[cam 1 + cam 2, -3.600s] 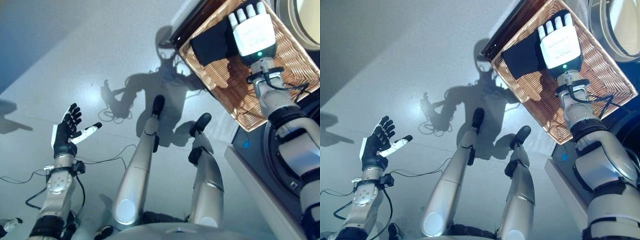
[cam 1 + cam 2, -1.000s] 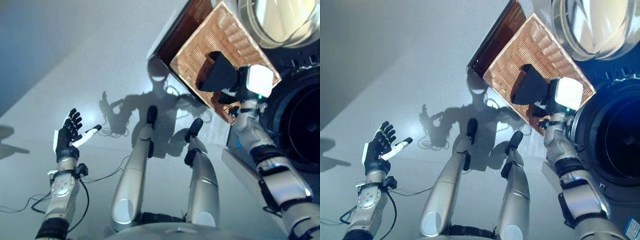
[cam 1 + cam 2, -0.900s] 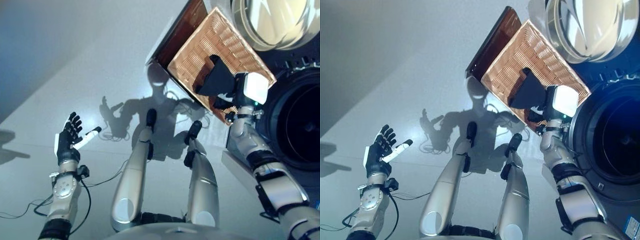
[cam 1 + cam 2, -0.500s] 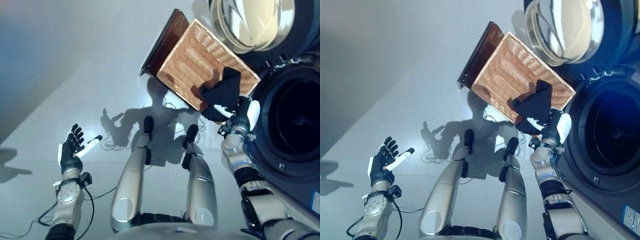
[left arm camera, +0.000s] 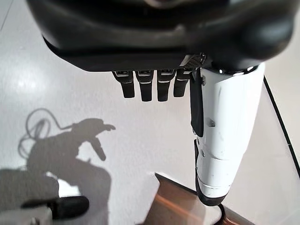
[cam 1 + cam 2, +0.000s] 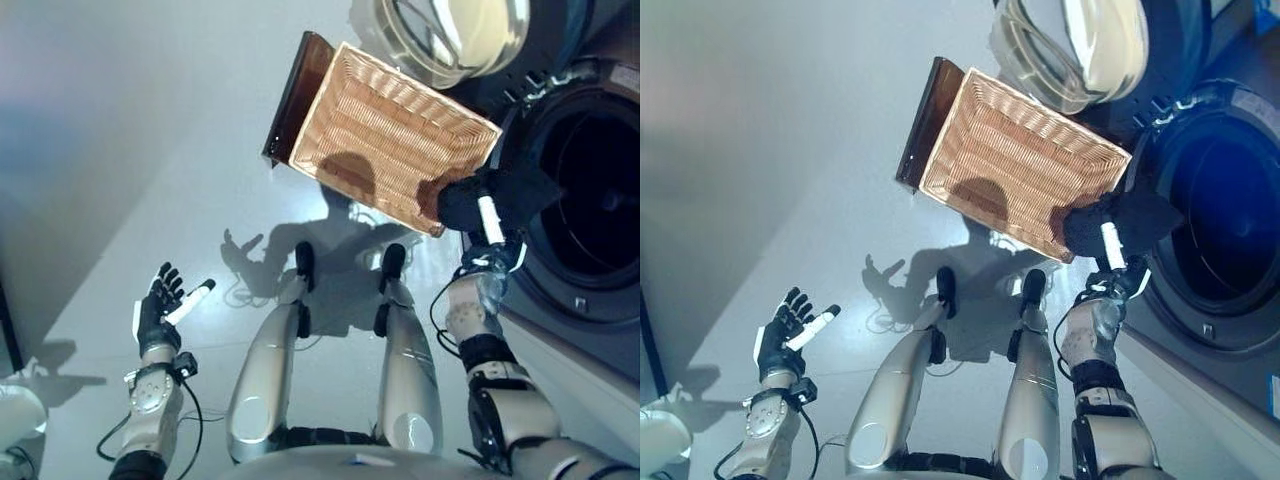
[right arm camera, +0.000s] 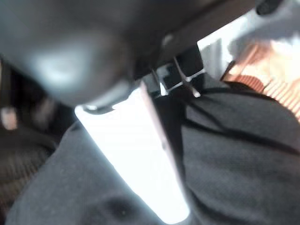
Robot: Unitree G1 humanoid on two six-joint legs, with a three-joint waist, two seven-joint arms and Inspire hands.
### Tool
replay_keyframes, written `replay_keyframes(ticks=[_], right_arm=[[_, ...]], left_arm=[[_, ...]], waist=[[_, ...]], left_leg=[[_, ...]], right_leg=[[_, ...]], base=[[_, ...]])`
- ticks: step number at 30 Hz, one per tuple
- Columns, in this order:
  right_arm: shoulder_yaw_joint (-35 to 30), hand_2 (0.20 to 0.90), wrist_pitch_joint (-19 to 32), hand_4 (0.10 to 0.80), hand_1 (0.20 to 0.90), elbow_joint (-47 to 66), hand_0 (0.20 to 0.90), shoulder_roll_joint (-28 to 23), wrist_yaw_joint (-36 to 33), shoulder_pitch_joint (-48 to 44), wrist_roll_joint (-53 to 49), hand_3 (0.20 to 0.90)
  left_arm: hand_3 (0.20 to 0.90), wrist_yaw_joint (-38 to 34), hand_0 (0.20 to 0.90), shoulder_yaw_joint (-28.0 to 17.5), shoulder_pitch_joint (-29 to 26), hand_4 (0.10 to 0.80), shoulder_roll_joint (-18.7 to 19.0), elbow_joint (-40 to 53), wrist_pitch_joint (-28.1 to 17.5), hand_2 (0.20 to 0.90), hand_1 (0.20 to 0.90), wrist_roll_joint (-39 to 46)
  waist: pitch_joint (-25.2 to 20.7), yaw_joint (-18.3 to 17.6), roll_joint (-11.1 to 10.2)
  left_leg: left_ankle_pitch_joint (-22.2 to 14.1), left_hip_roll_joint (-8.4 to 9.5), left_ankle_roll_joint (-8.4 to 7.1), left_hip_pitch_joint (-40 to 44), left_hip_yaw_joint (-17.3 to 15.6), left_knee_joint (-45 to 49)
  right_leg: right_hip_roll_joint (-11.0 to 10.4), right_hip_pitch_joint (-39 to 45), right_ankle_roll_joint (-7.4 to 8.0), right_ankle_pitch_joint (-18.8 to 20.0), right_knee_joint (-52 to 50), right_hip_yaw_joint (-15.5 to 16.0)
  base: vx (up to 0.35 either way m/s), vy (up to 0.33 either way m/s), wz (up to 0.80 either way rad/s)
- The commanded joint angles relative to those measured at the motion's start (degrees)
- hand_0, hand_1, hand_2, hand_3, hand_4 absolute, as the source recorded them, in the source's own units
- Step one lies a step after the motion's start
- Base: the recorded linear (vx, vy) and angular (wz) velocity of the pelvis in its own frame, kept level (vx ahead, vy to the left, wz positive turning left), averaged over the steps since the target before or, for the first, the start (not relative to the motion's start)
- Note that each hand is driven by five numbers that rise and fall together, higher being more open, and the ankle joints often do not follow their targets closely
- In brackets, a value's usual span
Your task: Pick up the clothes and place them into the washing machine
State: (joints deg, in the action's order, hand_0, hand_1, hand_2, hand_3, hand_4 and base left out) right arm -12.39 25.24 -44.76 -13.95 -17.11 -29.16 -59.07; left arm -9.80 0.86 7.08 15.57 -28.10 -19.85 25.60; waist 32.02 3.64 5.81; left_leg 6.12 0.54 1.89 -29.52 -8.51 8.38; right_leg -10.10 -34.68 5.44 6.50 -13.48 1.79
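No legible writing anywhere. Right hand pinches a black cloth garment at the dark round washing machine drum opening, beside the empty woven wicker basket. Right wrist view shows white thumb over dark fabric, fingers mostly hidden. Left hand low over the grey floor, fingers spread, holding nothing.

We see the right hand lifted out of the wicker basket, carrying the black garment up beside the washing machine's drum opening; the basket now lies empty.
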Motion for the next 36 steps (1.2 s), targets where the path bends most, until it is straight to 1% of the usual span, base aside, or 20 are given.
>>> replay_keyframes(ticks=[1, 3, 5, 9, 10, 11, 12, 17, 18, 19, 20, 23, 24, 26, 28, 32, 34, 35, 36], right_arm=[[-5.2, 0.2, 9.2, 0.3, 0.2, 3.1, 0.2, -4.4, 4.1, -3.0, -8.9, 0.2], [-6.3, 0.2, 10.0, 0.3, 0.2, 2.6, 0.2, -4.5, 4.6, -4.1, -11.9, 0.2], [-7.8, 0.2, 10.8, 0.3, 0.2, 0.9, 0.2, -5.9, 3.8, -6.3, -13.8, 0.2], [-9.4, 0.2, 11.8, 0.3, 0.2, -1.6, 0.2, -9.3, 1.4, -11.1, -15.1, 0.2], [-9.4, 0.2, 11.8, 0.3, 0.2, -1.7, 0.2, -9.3, 1.4, -11.1, -15.1, 0.2], [-9.7, 0.2, 12.0, 0.3, 0.2, -3.0, 0.2, -11.2, 0.0, -13.1, -14.9, 0.2], [-9.8, 0.2, 11.9, 0.3, 0.2, -3.7, 0.2, -12.2, -0.8, -13.8, -14.5, 0.2], [-9.5, 0.2, 11.0, 0.3, 0.2, -8.5, 0.2, -18.1, -4.5, -19.4, -13.2, 0.2], [-9.1, 0.2, 10.7, 0.3, 0.2, -9.0, 0.2, -19.0, -5.0, -20.2, -12.8, 0.2], [-9.0, 0.2, 10.6, 0.3, 0.2, -9.2, 0.2, -19.2, -5.0, -20.4, -12.7, 0.2], [-7.8, 0.2, 9.5, 0.3, 0.2, -10.2, 0.2, -21.1, -5.7, -21.8, -11.4, 0.2], [-6.0, 0.2, 8.0, 0.3, 0.2, -12.0, 0.2, -24.6, -6.6, -24.5, -9.7, 0.2], [-5.6, 0.2, 7.8, 0.3, 0.2, -12.6, 0.2, -25.5, -6.8, -25.4, -9.6, 0.2], [-5.5, 0.2, 8.1, 0.3, 0.2, -13.6, 0.2, -27.5, -7.3, -26.8, -9.7, 0.2], [-5.7, 0.2, 8.0, 0.3, 0.2, -15.3, 0.2, -29.4, -8.1, -28.3, -9.9, 0.2], [-5.2, 0.2, 8.1, 0.3, 0.2, -17.4, 0.2, -33.3, -10.0, -30.8, -9.4, 0.2], [-4.6, 0.2, 7.8, 0.3, 0.2, -18.2, 0.2, -35.5, -10.5, -31.7, -9.1, 0.2], [-4.6, 0.2, 7.9, 0.3, 0.2, -18.2, 0.2, -36.1, -10.7, -32.0, -9.0, 0.2], [-4.4, 0.2, 8.2, 0.3, 0.2, -17.8, 0.2, -36.6, -10.9, -32.3, -8.8, 0.2]], left_arm=[[0.9, 0.1, 0.9, 0.1, 4.2, 0.8, 0.2, 1.2, -1.8, 0.9, 0.9, 3.6], [0.9, 0.4, 0.9, 1.2, 4.4, 0.8, 0.0, 1.1, -1.6, 0.9, 0.9, 4.1], [0.9, 0.4, 0.9, 2.4, 4.4, 0.8, -0.1, 0.7, -1.4, 0.9, 0.9, 4.2], [0.9, 0.4, 0.9, 4.3, 4.5, 0.8, -0.3, 0.9, -1.3, 0.9, 0.9, 4.4], [0.9, 0.4, 0.9, 4.3, 4.4, 0.8, -0.3, 0.9, -1.3, 0.9, 0.9, 4.4], [0.9, 0.3, 0.9, 5.3, 4.7, 0.8, -0.2, 1.5, -1.3, 0.9, 0.9, 4.5], [0.9, 0.2, 0.9, 5.7, 4.8, 0.8, -0.1, 1.5, -1.3, 0.9, 0.9, 4.5], [0.9, 0.2, 0.9, 7.5, 5.0, 0.8, 0.4, 2.7, -1.3, 0.9, 0.9, 4.6], [0.9, 0.3, 0.9, 7.7, 5.1, 0.8, 0.5, 2.9, -1.3, 0.9, 0.9, 4.5], [0.9, 0.2, 0.9, 7.8, 4.9, 0.8, 0.3, 2.9, -1.3, 0.9, 0.9, 4.6], [0.9, 0.4, 0.9, 8.4, 5.0, 0.8, 0.7, 3.8, -1.4, 0.9, 0.9, 4.6], [0.9, 0.5, 0.9, 9.1, 5.3, 0.8, 0.9, 5.7, -1.5, 0.9, 0.9, 5.1], [0.9, 0.5, 0.9, 9.2, 5.2, 0.8, 0.9, 6.1, -1.6, 0.9, 0.9, 5.3], [0.9, 0.7, 0.9, 9.9, 5.3, 0.8, 0.9, 6.8, -1.6, 0.9, 0.9, 5.8], [0.9, 0.9, 0.9, 10.5, 5.1, 0.8, 1.1, 7.8, -1.6, 0.9, 0.9, 6.0], [0.9, 0.9, 0.9, 11.3, 4.7, 0.8, 1.3, 8.3, -1.6, 0.9, 0.9, 6.2], [0.9, 0.9, 0.9, 11.7, 4.6, 0.8, 1.4, 9.3, -1.8, 0.9, 0.9, 6.4], [0.9, 0.8, 0.9, 11.7, 4.7, 0.8, 1.5, 9.7, -1.8, 0.9, 0.9, 6.7], [0.9, 0.8, 0.9, 11.8, 5.0, 0.8, 1.5, 10.3, -1.9, 0.9, 0.9, 7.0]], waist=[[-2.4, -1.1, 4.7], [-2.6, -1.3, 5.3], [-2.7, -1.6, 6.2], [-2.9, -1.8, 8.0], [-2.9, -1.7, 8.1], [-3.0, -1.8, 8.7], [-3.1, -1.8, 8.8], [-3.3, -1.6, 9.9], [-3.4, -1.5, 10.0], [-3.4, -1.5, 10.1], [-3.5, -1.4, 10.3], [-3.4, -1.2, 10.7], [-3.5, -1.1, 10.7], [-3.4, -1.2, 10.6], [-3.5, -1.0, 10.7], [-4.0, -0.9, 10.6], [-4.2, -0.8, 10.8], [-4.2, -0.9, 10.8], [-4.1, -1.0, 10.8]], left_leg=[[-1.5, 0.39, -3.91, -3.7, 2.0, 1.3], [-1.4, 0.32, -3.99, -3.5, 1.7, 1.1], [-1.6, 0.34, -4.1, -3.2, 1.5, 1.1], [-0.9, 0.44, -4.29, -3.1, 1.0, 0.6], [-0.8, 0.44, -4.29, -3.2, 1.0, 0.6], [-0.7, 0.33, -4.41, -3.1, 1.0, 0.5], [-0.9, 0.35, -4.55, -2.8, 1.1, 0.4], [0.7, 0.18, -5.13, -2.5, 1.4, -1.3], [0.6, 0.18, -5.28, -2.2, 1.4, -1.7], [1.1, 0.13, -5.24, -2.5, 1.4, -1.8], [1.5, -0.03, -5.46, -2.2, 1.4, -2.5], [2.1, -0.15, -5.92, -1.7, 1.6, -3.8], [2.8, -0.35, -5.96, -1.9, 1.6, -4.2], [2.9, -0.42, -6.32, -1.5, 1.8, -4.9], [3.6, -0.55, -6.42, -1.4, 1.9, -5.9], [3.9, -0.38, -6.61, -0.3, 2.3, -7.7], [4.3, -0.31, -6.44, -0.4, 2.4, -8.3], [4.0, -0.09, -6.46, -0.1, 2.5, -8.4], [4.3, -0.01, -6.38, -0.4, 2.4, -8.3]], right_leg=[[0.3, -1.2, 0.04, -2.3, 1.2, 1.8], [0.5, -1.7, -0.04, -2.5, 0.7, 1.3], [0.6, -2.1, -0.15, -3.3, -0.2, 0.6], [0.6, -3.3, -0.8, -4.1, -2.2, -0.2], [0.6, -3.4, -0.81, -4.0, -2.2, -0.2], [0.7, -3.9, -1.24, -4.8, -3.3, -0.5], [0.7, -3.8, -1.32, -5.5, -3.9, -0.5], [0.9, -5.0, -1.75, -6.2, -5.4, -0.4], [0.9, -4.9, -1.72, -6.8, -5.7, -0.4], [0.9, -5.2, -1.82, -6.3, -5.6, -0.4], [1.0, -5.6, -1.93, -6.8, -6.3, -0.3], [1.2, -6.3, -2.12, -8.1, -7.8, -0.2], [1.3, -6.9, -2.31, -7.8, -8.0, -0.2], [1.3, -7.0, -2.36, -8.9, -9.0, -0.1], [1.4, -7.7, -2.53, -8.9, -9.7, 0.1], [1.1, -8.1, -2.33, -10.1, -10.6, 0.3], [1.1, -8.7, -2.36, -9.8, -11.1, 0.2], [1.0, -8.8, -2.22, -10.3, -11.5, 0.1], [1.0, -9.3, -2.3, -10.1, -11.8, 0.0]], base=[[-0.022, -0.026, -0.16], [-0.01, -0.028, -0.12], [-0.009, -0.012, -0.1], [-0.019, -0.021, -0.05], [-0.013, -0.041, 0.0], [0.012, -0.044, 0.03], [0.013, -0.069, 0.05], [-0.008, -0.066, 0.05], [-0.001, -0.045, 0.02], [-0.002, -0.062, 0.05], [-0.002, -0.071, 0.06], [0.01, -0.08, 0.07], [0.001, -0.071, 0.05], [0.035, -0.071, 0.07], [0.031, -0.051, 0.07], [0.034, -0.026, 0.05], [0.028, -0.007, 0.06], [0.025, 0.007, 0.04], [0.031, 0.013, 0.04]])
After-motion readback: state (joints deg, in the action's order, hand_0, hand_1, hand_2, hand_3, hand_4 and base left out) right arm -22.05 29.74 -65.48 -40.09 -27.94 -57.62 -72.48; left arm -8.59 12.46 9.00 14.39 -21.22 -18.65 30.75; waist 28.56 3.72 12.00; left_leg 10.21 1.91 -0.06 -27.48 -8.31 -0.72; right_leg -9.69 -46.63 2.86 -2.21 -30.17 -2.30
